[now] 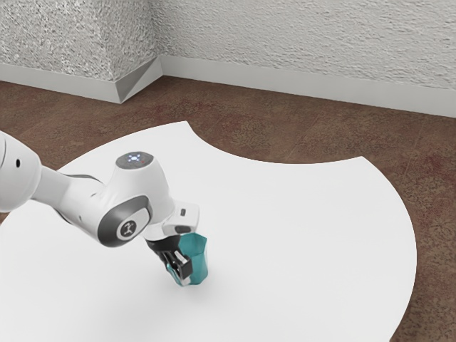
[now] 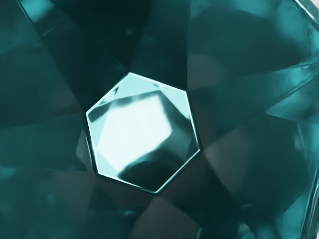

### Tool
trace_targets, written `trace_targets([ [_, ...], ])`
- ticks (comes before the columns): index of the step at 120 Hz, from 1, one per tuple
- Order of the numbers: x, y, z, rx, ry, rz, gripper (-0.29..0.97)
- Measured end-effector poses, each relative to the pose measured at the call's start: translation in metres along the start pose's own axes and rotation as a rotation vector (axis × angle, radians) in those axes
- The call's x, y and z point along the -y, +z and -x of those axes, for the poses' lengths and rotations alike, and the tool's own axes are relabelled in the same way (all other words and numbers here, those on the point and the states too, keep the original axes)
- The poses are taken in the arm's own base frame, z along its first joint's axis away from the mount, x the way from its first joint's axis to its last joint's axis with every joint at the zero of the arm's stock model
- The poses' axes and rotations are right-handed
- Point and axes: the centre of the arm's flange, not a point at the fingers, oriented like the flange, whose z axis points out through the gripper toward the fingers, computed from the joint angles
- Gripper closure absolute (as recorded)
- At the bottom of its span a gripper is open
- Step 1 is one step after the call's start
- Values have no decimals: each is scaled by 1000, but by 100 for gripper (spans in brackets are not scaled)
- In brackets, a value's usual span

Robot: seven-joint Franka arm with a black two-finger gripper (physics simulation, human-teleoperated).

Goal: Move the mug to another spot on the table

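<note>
The mug (image 1: 197,256) is teal with flat, faceted sides. It stands on the white table (image 1: 306,228), in the near part of the tabletop and toward the exterior view's left. In that view it seems to lean a little, its top tipped toward the exterior view's right, though the angled facets make this hard to judge. A soft shadow lies on the table right under its foot.

In the wrist view the camera looks straight down into the mug. Dark teal inner walls slope inward to a pale, glossy hexagonal bottom (image 2: 142,132), which catches a bright reflection.

The black gripper (image 1: 182,274) is pressed up against the mug on the side facing the exterior view's left, reaching far down its wall toward the foot. Its black parts cover that flank of the mug. Whether it has closed on the mug or merely sits against it cannot be told here.

The white arm (image 1: 107,203) comes in low over the table from the exterior view's left, its rounded wrist joint just above and beside the mug.

The table has a curved outer edge and a concave cut along its far side. Beyond it lies a mottled brown floor (image 1: 299,128), and farther back a rough pale wall (image 1: 285,32) with a light baseboard (image 1: 285,77).
</note>
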Motion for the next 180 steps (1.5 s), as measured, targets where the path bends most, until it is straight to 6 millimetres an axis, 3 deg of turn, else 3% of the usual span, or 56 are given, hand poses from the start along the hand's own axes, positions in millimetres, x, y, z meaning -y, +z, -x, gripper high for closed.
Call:
trace_targets([
  [43, 2, -19, -2, -37, 5, 7, 56],
  [74, 5, -40, -4, -87, 7, 12, 59],
  [125, 12, -59, -7, -155, -7, -1, 72],
  [165, 69, -74, -7, -332, -12, -114, 74],
  [180, 85, -58, 2, -394, 21, -169, 74],
])
